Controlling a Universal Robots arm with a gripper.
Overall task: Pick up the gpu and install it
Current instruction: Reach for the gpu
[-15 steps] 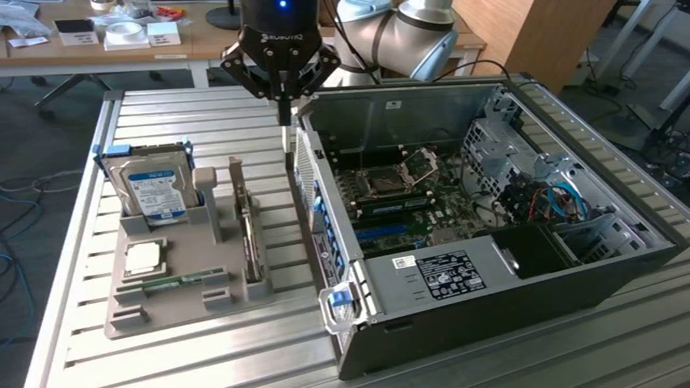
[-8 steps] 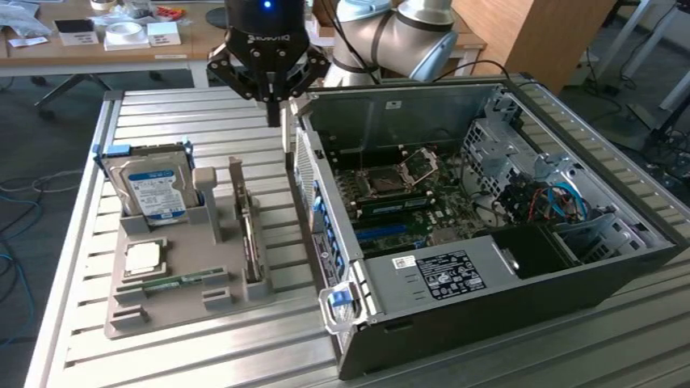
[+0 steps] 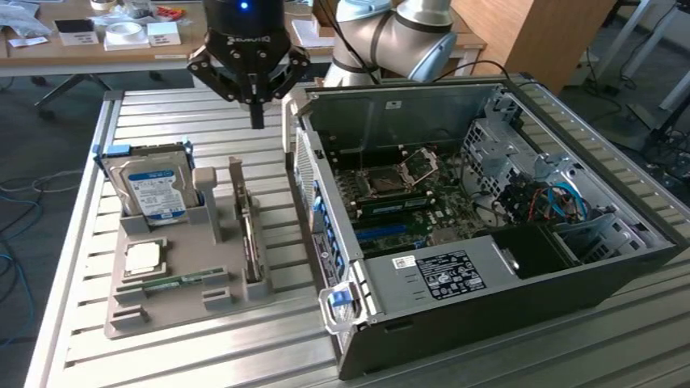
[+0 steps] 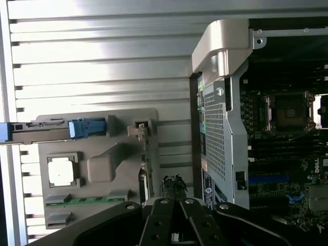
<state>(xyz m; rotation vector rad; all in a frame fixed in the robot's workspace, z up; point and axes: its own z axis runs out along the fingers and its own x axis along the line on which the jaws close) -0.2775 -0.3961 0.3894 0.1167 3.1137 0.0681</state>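
1. Gripper state. The gripper (image 3: pixel 257 121) had its two fingers drawn fully together, tip to tip, and held nothing. In the exterior view it hung pointing down above the slatted metal table (image 3: pixel 161 360), near the far corner of the open computer case (image 3: pixel 453 279).

2. Position of the gpu. The gpu (image 3: pixel 251 238) stood on its long edge in a slot of the grey parts fixture (image 3: pixel 161 314), just beside the case on the exterior view's left. It sat lower and nearer to the camera than the gripper, well apart from the fingertips and untouched. In the wrist view the gripper (image 4: pixel 174 199) pointed at the table, with the gpu (image 4: pixel 145 164) just beside the fingertips as a thin line.

3. Other parts on the fixture. A hard drive (image 3: pixel 157 190) stood upright at the far end, with a processor (image 3: pixel 144 257) lying flat and a memory stick (image 3: pixel 173 283) standing on its long edge in front of it.

4. Limits of visibility.
- The gpu showed edge-on in both views, so its faces and components could not be made out.
- Its bottom edge was hidden by the fixture's slot walls.
- In the wrist view the gripper body covered one end of the card.
- The arm above the gripper was cut off by the upper edge of the exterior view.
- The slots on the board inside the case were too small to tell apart with certainty.
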